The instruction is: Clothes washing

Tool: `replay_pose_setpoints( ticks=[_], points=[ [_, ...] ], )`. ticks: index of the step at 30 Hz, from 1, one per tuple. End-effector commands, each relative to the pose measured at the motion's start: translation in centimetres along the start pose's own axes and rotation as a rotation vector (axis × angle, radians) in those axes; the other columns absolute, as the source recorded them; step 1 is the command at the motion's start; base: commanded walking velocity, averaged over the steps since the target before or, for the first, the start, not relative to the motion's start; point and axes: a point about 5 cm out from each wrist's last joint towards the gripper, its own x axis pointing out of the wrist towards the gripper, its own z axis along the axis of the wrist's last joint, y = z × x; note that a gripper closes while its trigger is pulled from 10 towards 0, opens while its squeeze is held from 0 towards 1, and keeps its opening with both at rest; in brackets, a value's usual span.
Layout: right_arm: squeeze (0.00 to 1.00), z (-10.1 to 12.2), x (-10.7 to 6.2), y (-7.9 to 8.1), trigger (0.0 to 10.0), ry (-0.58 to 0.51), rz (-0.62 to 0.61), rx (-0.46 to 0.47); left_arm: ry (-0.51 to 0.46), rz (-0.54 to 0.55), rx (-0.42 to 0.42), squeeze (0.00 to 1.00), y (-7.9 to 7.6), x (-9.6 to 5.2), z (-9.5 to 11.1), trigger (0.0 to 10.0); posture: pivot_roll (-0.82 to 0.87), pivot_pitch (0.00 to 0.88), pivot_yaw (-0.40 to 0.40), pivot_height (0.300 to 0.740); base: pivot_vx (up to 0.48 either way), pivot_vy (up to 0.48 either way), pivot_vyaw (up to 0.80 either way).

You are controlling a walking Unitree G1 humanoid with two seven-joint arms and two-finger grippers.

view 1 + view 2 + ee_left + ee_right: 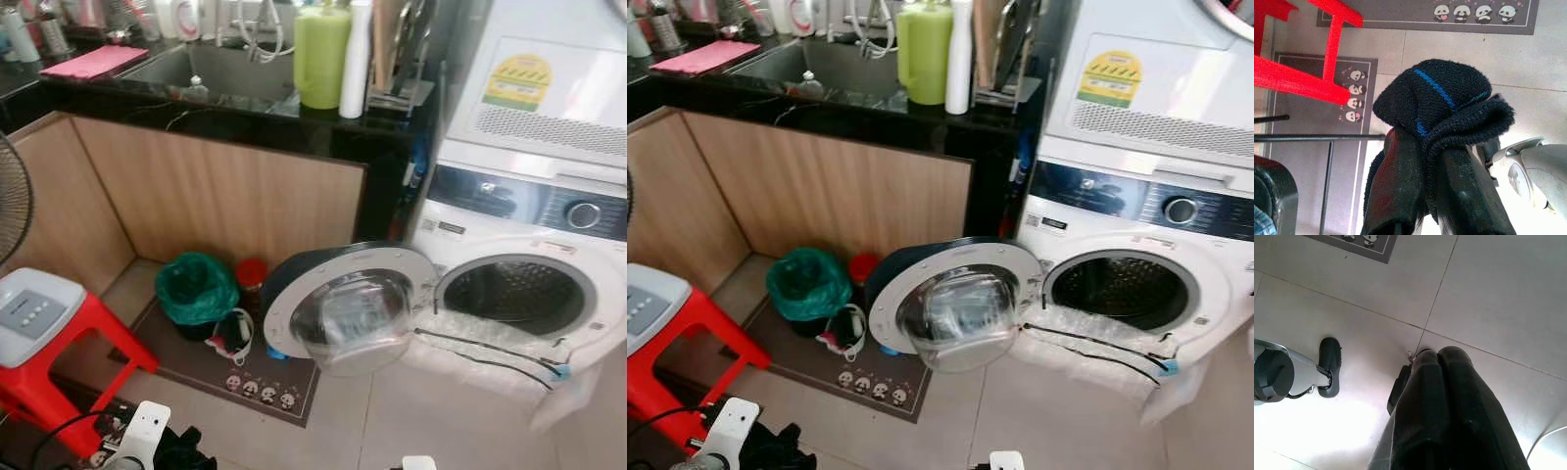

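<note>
A white front-loading washing machine stands at the right with its round door swung open to the left and its dark drum showing. My left gripper is shut on a black knitted garment with a blue stripe, held low over the floor tiles; the garment also shows at the bottom edge of the left eye view. My right gripper is shut with nothing in it and hangs above bare tiles.
A red stool carrying a white device stands at the left. A green bag and a red tub sit on a grey panda mat under the black counter. Clear plastic lies below the drum opening.
</note>
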Motion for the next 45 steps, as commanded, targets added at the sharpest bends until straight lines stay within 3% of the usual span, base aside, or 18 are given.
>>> replay_pose_setpoints(
  ticks=[1,18,45],
  points=[
    [0.0,0.1,0.0,0.0,10.0,-0.004,-0.01,0.013,0.0,0.001,0.017,0.0,0.3,0.0,0.1,10.0,0.2,0.0,-0.021,0.74,0.0,0.0,0.0],
    [0.0,-0.1,-0.1,-0.9,10.0,0.002,-0.023,0.006,-0.006,-0.013,0.004,0.0,-0.5,0.1,0.1,10.0,0.17,0.0,-0.075,0.74,0.0,0.0,0.0],
    [0.0,-0.5,-0.2,-1.0,10.0,0.003,-0.023,0.013,0.004,-0.034,0.017,0.0,-0.9,0.0,-0.1,10.0,0.14,0.0,-0.069,0.74,0.0,-0.051,0.0]
  ],
)
